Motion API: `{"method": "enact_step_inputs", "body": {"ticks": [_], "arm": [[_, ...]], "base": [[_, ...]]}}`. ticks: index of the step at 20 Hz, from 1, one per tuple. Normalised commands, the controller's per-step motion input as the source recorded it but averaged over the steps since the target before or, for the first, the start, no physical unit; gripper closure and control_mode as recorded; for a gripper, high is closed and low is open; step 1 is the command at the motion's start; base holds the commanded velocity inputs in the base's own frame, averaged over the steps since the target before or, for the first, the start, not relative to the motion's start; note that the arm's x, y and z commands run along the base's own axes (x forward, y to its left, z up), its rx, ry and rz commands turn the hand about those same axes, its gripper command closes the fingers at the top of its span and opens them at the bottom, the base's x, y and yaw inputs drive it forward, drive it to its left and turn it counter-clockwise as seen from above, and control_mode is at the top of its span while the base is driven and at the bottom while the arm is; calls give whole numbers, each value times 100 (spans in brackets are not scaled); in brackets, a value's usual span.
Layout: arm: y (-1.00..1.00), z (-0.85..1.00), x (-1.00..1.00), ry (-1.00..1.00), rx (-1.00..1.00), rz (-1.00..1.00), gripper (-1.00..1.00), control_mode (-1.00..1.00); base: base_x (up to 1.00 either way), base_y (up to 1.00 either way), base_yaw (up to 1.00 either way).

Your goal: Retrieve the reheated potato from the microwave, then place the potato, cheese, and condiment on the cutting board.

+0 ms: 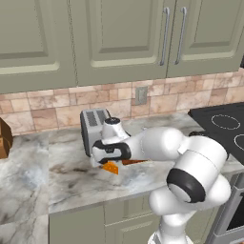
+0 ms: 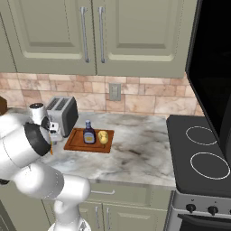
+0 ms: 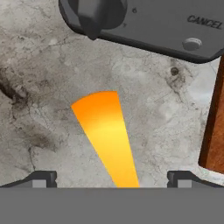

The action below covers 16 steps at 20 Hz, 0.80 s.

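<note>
The orange cheese [image 3: 105, 135] wedge lies on the marble counter, its narrow end reaching down between my fingertips [image 3: 43, 178]. My gripper [image 3: 113, 179] hangs open just above it, not touching. From the left base view the cheese [image 1: 111, 167] shows under my hand, in front of the toaster. On the reddish-brown cutting board [image 2: 74, 143] stand the purple-blue condiment [image 2: 89, 133] bottle and the yellow potato [image 2: 103, 136], side by side. The board's edge [image 3: 214, 127] lies right of the cheese. The black microwave [image 2: 212, 67] fills the upper right.
A silver toaster [image 1: 94, 125] stands against the tiled wall, right behind the cheese; its front [image 3: 144, 24] sits close above my fingers. A black stovetop [image 2: 200, 153] lies to the right. Cabinets hang overhead. A brown object [image 1: 4, 138] sits at the far left.
</note>
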Motion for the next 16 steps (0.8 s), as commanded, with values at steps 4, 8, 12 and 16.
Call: {"method": "enact_step_inputs", "body": {"ticks": [4, 8, 12, 16], "arm": [[9, -21, 22, 0, 0, 0, -100, -100], [6, -15, 23, 0, 0, 0, -100, -100], [0, -9, 15, 0, 0, 0, -100, -100], [1, -10, -7, 0, 0, 0, -100, -100]], "base": [[0, 0, 0], [0, 0, 0], [0, 0, 0], [0, 0, 0]]}}
